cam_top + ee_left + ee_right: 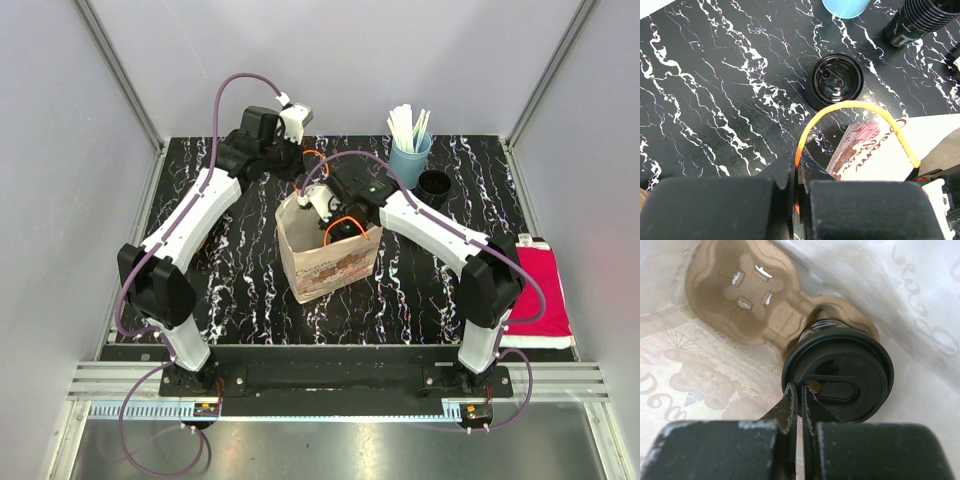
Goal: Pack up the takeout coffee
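Observation:
A printed paper bag [325, 265] stands open mid-table. My left gripper [799, 155] is shut on its orange handle [850, 104], holding that loop up behind the bag [875, 155]. My right gripper [800, 390] reaches down into the bag [920, 405]. It is shut on the rim of the black lid of the coffee cup [850, 375]. The cup sits in one pocket of a cardboard carrier [740, 295] on the bag's floor; the other pocket is empty. In the top view the right gripper [325, 212] is at the bag's mouth and the cup is hidden.
A stack of black lids [836, 82] lies just behind the bag. A blue cup [410, 158] of white stirrers and a stack of black cups [435, 187] stand at the back right. A red cloth [540, 295] lies at the right edge.

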You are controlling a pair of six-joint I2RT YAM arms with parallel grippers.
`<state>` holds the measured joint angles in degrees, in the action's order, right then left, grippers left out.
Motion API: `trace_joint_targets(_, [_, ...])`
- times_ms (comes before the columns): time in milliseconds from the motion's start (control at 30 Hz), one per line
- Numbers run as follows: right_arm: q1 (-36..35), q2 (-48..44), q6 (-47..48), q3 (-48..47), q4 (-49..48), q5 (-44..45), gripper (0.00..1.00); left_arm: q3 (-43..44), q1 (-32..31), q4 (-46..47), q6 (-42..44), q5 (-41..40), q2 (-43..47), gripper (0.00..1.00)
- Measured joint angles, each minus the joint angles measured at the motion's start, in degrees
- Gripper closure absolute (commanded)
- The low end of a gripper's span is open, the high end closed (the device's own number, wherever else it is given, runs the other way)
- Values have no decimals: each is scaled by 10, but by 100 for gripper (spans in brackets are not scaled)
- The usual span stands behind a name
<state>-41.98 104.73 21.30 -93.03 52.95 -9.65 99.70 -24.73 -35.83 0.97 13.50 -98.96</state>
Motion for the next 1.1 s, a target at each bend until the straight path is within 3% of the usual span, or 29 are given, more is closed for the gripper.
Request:
trace_joint_targets(633, [-1, 0, 0, 8, -13, -3, 100, 0, -2, 0, 0, 0, 0, 100])
trace_joint_targets(1100, [-1, 0, 2, 13, -14, -3, 69, 0, -2, 0, 0, 0, 0, 100])
